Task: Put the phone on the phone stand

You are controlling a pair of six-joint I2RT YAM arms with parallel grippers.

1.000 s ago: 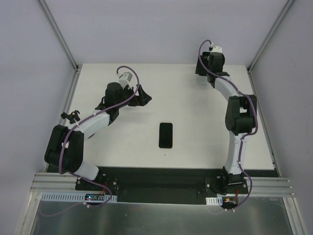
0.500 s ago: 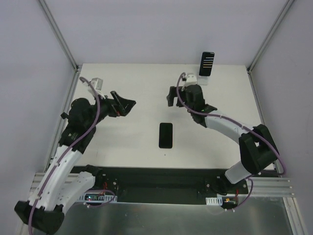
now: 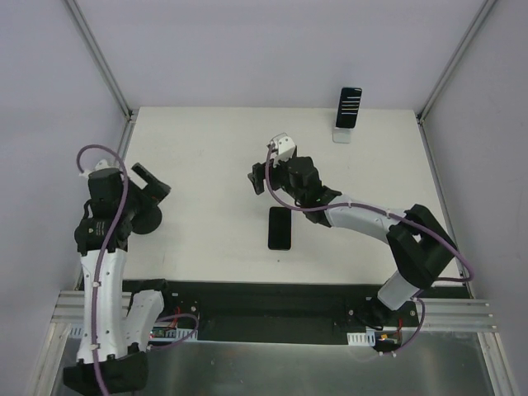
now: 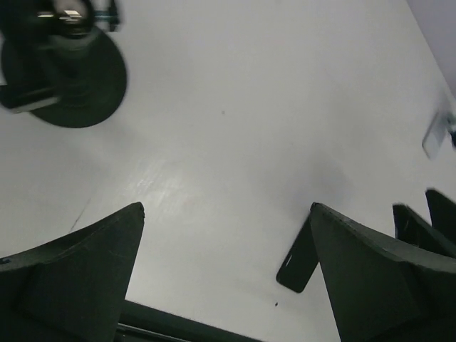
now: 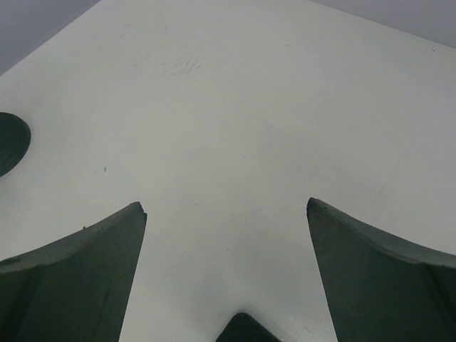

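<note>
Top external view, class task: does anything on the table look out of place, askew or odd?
Yes: the small pale phone stand at the far right edge of the white table already holds an upright black phone with a striped screen, while a second black phone lies flat mid-table. Nothing looks spilled or damaged.

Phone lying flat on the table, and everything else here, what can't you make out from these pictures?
- Flat phone: right wrist view shows only a dark corner, probably it, cut by the bottom edge; left wrist view, a finger hides part.
- Phone stand: top view, the upright phone covers most of it; shape unclear.
- Black disc: top view, the left arm overlaps it; left wrist view blurs it; what it is, unclear.
</note>
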